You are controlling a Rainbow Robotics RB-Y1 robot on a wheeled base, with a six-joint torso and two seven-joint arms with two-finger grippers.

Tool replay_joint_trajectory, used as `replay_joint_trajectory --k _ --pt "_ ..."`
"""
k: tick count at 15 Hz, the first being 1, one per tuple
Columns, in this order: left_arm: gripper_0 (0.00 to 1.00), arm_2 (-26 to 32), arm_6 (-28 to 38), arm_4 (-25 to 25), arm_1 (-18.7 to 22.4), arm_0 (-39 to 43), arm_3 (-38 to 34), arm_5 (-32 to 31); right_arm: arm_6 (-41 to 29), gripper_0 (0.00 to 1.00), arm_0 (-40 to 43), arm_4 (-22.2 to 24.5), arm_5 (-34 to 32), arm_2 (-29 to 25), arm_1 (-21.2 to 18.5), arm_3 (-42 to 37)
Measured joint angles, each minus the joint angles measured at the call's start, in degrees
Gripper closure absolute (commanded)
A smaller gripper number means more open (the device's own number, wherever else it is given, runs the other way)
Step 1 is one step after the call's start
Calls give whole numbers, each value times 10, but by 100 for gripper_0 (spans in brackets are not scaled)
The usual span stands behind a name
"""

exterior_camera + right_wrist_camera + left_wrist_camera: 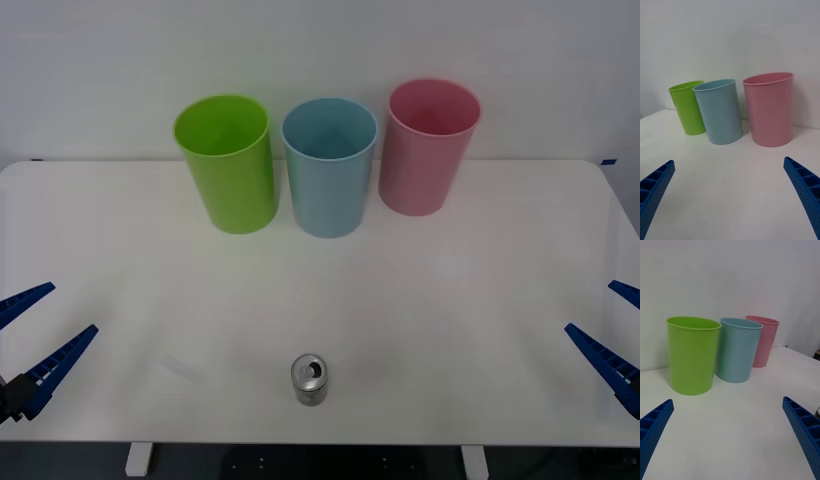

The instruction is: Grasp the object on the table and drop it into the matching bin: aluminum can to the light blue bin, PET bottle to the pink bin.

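Observation:
The aluminum can (309,380) stands upright near the front edge of the white table (480,290), silver top with pull-tab facing up. At the back stand three bins in a row; the light blue bin (330,170) (720,112) (738,350) is the middle one and the pink bin (430,150) (769,112) (763,341) is on its right. My left gripper (72,308) (728,399) hangs open at the table's left edge, far from the can. My right gripper (590,306) (729,160) is open at the right edge, equally far. Neither holds anything.
A lime green bin (228,165) (687,108) (692,356) stands left of the light blue one, almost touching it. A wide stretch of bare tabletop lies between the can and the bins. A white wall rises behind the table.

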Motion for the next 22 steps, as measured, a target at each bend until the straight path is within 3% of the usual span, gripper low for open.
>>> replay_joint_trajectory --k 11,20,22 --pt "0 0 0 0 0 0 0 0 2 0 13 6 4 25 -8 4" --pt "0 0 0 0 0 0 0 0 23 0 17 9 -6 113 -39 5" --pt "0 0 0 0 0 0 0 0 59 0 16 19 -7 135 -44 5"
